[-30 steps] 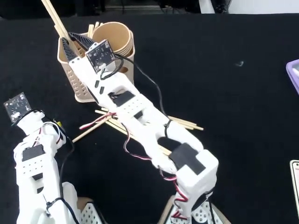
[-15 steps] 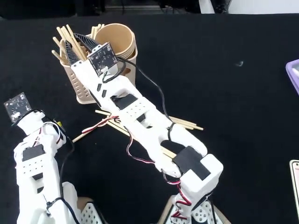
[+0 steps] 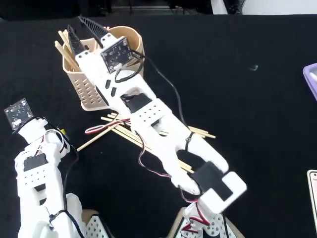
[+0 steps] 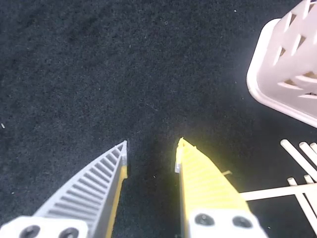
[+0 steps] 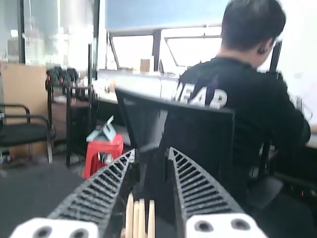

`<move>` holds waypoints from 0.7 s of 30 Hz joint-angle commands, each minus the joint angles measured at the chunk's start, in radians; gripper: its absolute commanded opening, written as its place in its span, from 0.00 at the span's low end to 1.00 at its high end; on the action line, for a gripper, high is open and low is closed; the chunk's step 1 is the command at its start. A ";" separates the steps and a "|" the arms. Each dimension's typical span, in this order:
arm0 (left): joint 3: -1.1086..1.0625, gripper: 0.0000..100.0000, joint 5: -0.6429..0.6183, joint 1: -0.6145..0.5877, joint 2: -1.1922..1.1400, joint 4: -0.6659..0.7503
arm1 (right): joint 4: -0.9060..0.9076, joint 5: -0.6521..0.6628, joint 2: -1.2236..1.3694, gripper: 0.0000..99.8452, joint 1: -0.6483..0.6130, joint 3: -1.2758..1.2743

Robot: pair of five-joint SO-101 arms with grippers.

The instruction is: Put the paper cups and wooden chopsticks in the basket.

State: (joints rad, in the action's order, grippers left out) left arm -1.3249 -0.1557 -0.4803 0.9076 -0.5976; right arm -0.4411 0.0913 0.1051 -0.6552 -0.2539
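Note:
A beige slotted basket [image 3: 86,91] stands at the table's back left. In it are stacked brown paper cups [image 3: 130,33] and a bunch of wooden chopsticks [image 3: 63,43] leaning at its left side. My right gripper [image 3: 85,30] hangs open just above the basket, fingers spread and holding nothing. In the right wrist view the right gripper [image 5: 151,151] points out at the room, with chopstick ends [image 5: 139,218] low between its fingers. More chopsticks [image 3: 125,133] lie loose on the table under the right arm. My left gripper [image 4: 151,144] is open over bare cloth, short of the basket's corner [image 4: 282,79] and the loose chopsticks [image 4: 277,191].
The table is covered in black cloth. A purple object [image 3: 312,79] sits at the right edge, and a white card [image 3: 313,186] lies lower down on that side. The left arm [image 3: 34,168] stands at the front left. The right half of the table has free room.
The right gripper lowered the chopsticks it held upright into the basket, let go of them and rose slightly with its fingers open. The left arm has not moved.

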 commanded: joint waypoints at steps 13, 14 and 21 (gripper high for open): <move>0.002 0.16 -0.005 0.005 0.018 0.012 | 1.149 0.006 -0.644 0.09 -0.008 0.056; 0.002 0.16 -0.005 0.005 0.018 0.012 | 1.246 0.008 -0.679 0.09 -0.005 0.056; 0.002 0.16 -0.005 0.005 0.018 0.012 | 1.665 0.014 -0.831 0.09 -0.003 -0.140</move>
State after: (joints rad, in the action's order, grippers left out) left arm -1.3249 -0.1557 -0.4803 0.9076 -0.5976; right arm 1.1055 0.0944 -0.6605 -0.6567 -0.3168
